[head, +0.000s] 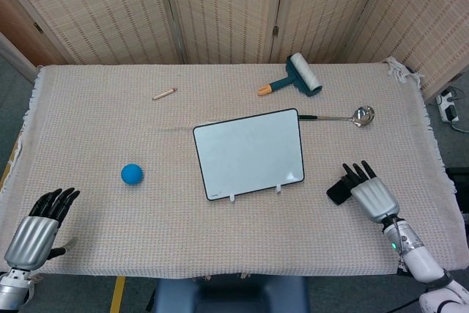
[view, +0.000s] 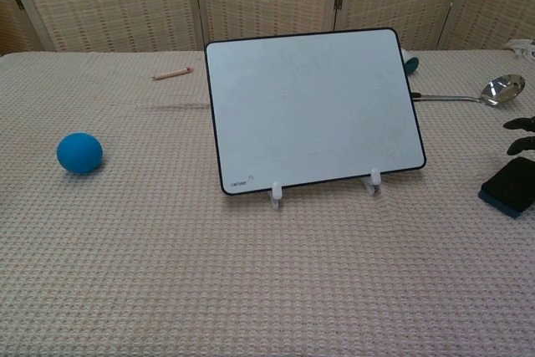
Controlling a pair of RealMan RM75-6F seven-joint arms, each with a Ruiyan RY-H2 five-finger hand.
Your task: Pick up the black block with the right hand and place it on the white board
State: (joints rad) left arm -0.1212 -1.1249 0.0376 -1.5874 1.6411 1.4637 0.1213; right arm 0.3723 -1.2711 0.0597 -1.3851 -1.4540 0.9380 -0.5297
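We see even, bright overhead light, soft short shadows beneath the white board [view: 313, 106], sharp focus throughout both views.

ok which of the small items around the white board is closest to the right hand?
The black block: the right hand is over its right part. The spoon, lint roller, blue ball and pencil all lie well away.

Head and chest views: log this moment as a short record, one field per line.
target: black rectangular block on the woven cloth, right of the board
right hand: over the block, fingers spread; contact cannot be told
left hand: open at the near left table edge
goal: white board with black rim, tilted on small white feet, nothing on it
other items: blue ball, metal ladle, lint roller, wooden stick
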